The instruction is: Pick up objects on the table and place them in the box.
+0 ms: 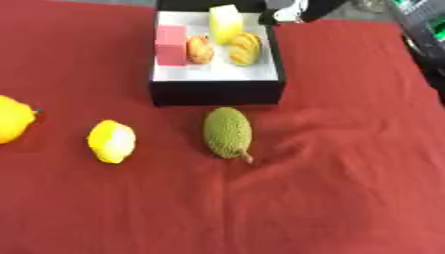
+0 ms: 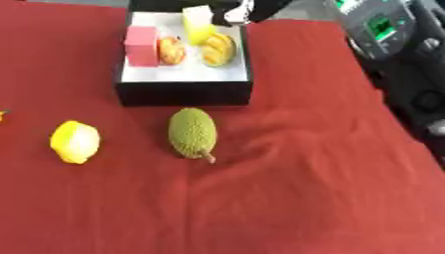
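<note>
Box (image 1: 217,92) near desk's far edge, filling up | right robot hand (image 1: 285,14) over far rim, fingers unreadable | bumpy green fruit (image 1: 228,132) could roll when grabbed

I saw both views evenly bright but soft and blurred throughout; the box (image 1: 217,92) cast little shadow.
</note>
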`<state>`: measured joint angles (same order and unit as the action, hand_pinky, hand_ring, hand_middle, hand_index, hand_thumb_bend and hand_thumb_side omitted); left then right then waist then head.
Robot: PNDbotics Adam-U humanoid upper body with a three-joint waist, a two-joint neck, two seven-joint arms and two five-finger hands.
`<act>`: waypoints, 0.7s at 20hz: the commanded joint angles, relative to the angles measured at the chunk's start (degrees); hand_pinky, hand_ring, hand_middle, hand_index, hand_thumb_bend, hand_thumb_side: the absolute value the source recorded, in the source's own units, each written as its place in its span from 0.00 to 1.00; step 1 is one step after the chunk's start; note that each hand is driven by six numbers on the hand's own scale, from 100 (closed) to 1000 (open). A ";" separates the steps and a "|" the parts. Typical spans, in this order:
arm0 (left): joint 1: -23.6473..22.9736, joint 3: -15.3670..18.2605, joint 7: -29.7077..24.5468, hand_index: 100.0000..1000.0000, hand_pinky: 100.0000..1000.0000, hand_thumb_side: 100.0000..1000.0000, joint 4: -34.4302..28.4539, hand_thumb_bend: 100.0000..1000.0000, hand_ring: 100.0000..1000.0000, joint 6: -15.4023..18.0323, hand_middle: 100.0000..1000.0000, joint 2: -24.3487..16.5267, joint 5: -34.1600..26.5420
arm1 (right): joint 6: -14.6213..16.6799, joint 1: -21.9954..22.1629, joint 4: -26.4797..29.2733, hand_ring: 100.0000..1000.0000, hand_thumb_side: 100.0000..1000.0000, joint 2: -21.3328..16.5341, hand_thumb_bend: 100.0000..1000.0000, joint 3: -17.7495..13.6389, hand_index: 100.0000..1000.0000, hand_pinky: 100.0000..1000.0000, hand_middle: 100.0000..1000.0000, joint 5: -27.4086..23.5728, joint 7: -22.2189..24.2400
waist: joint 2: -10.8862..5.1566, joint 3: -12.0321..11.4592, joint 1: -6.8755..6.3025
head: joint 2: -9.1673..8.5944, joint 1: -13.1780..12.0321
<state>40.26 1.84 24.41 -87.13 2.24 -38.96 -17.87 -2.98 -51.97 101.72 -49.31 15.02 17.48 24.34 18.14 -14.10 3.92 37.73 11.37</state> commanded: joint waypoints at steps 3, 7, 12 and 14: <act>-0.15 0.87 0.22 0.84 0.74 0.58 -0.06 0.54 0.85 0.08 0.78 -2.71 0.18 | 1.13 5.13 12.37 0.79 0.20 -5.05 0.53 -1.44 0.87 0.81 0.77 -4.71 0.67 | -2.27 0.73 -0.88 | 0.06 -1.71; -0.46 0.73 0.07 0.84 0.74 0.58 0.14 0.54 0.85 0.10 0.78 -2.53 0.15 | 5.56 8.19 12.84 0.78 0.22 -3.03 0.52 1.51 0.86 0.80 0.76 -2.03 2.66 | -2.66 1.08 -1.05 | 0.10 -2.49; -0.83 0.57 -0.14 0.84 0.74 0.58 0.40 0.54 0.85 0.03 0.78 -2.74 0.06 | 4.59 12.41 12.87 0.78 0.24 -0.12 0.53 4.40 0.87 0.79 0.76 3.18 4.72 | -2.73 1.11 -1.04 | 0.53 -2.75; -0.87 0.58 -0.15 0.84 0.74 0.58 0.43 0.54 0.85 0.04 0.78 -2.72 0.00 | 3.96 13.50 12.87 0.78 0.25 0.76 0.53 5.09 0.87 0.79 0.76 4.54 5.50 | -2.66 1.10 -1.08 | 0.56 -2.86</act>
<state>38.83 1.92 24.41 -86.33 2.19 -39.41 -17.87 1.23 -37.99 113.54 -48.16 20.22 20.96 29.33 16.96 -13.02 3.26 38.19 8.65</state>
